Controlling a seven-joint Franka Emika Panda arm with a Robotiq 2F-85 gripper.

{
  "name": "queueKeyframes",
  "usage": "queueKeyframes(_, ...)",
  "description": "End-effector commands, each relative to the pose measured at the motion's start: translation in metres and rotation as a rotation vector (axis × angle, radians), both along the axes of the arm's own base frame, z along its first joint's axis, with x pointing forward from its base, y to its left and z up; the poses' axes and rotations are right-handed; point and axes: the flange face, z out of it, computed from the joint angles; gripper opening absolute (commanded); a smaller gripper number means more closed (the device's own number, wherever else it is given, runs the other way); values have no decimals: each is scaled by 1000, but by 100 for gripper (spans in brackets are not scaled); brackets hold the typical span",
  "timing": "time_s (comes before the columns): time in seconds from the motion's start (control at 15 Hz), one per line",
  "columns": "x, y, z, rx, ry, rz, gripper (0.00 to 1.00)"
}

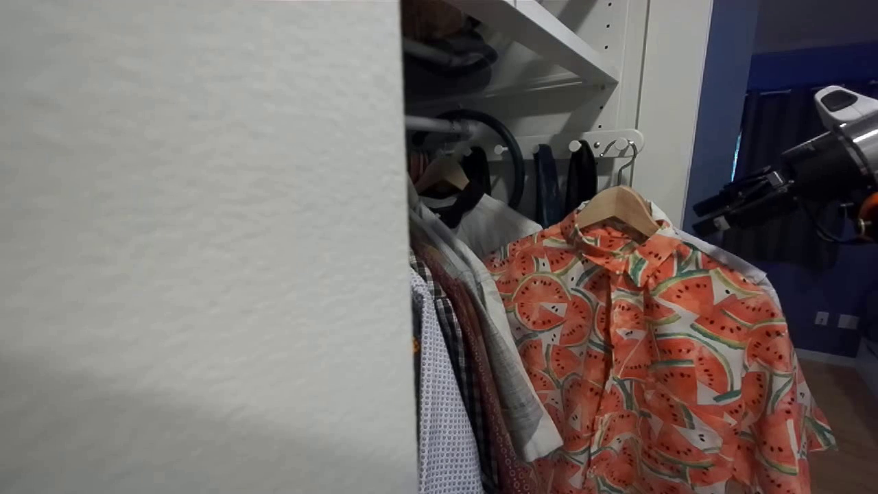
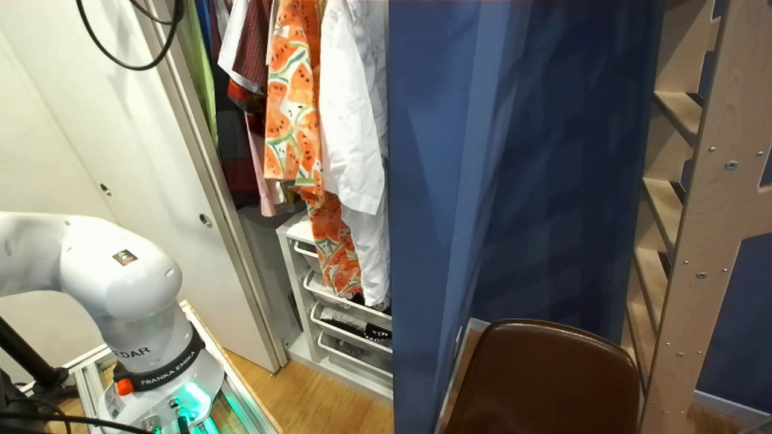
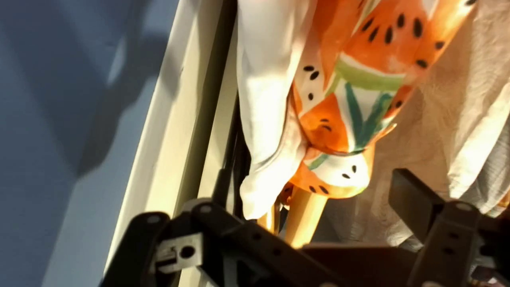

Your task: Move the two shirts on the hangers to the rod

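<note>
An orange watermelon-print shirt (image 1: 651, 343) hangs on a wooden hanger (image 1: 621, 209), its metal hook on a peg of the white rail (image 1: 535, 147). A white shirt (image 1: 734, 257) hangs just behind it. Both also show in an exterior view (image 2: 350, 114) and in the wrist view, the print shirt (image 3: 350, 103) beside the white one (image 3: 263, 87). The grey rod (image 1: 433, 124) runs into the closet, partly hidden by the near wall. My gripper (image 1: 703, 218) is open and empty, right of the shirts' collars and apart from them. In the wrist view its fingers (image 3: 318, 195) stand wide apart, hanger wood between them.
Several clothes (image 1: 466, 329) hang left of the print shirt. A white shelf (image 1: 549, 38) is above. A white wall (image 1: 206, 240) blocks much of the view. Blue wall (image 2: 434, 181), drawers (image 2: 350, 328) and brown chair (image 2: 543, 380) stand near. Belts hang on the rail.
</note>
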Motion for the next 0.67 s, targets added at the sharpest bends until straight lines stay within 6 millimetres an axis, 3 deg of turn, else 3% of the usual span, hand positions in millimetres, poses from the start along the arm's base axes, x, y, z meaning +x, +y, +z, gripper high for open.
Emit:
queueKeyframes(0.0, 27, 6, 7, 14, -39, -20, 100)
queueKeyframes(0.27, 53, 12, -8, 16, -11, -18, 100)
queueKeyframes(0.6, 67, 19, -22, 22, 34, -6, 100)
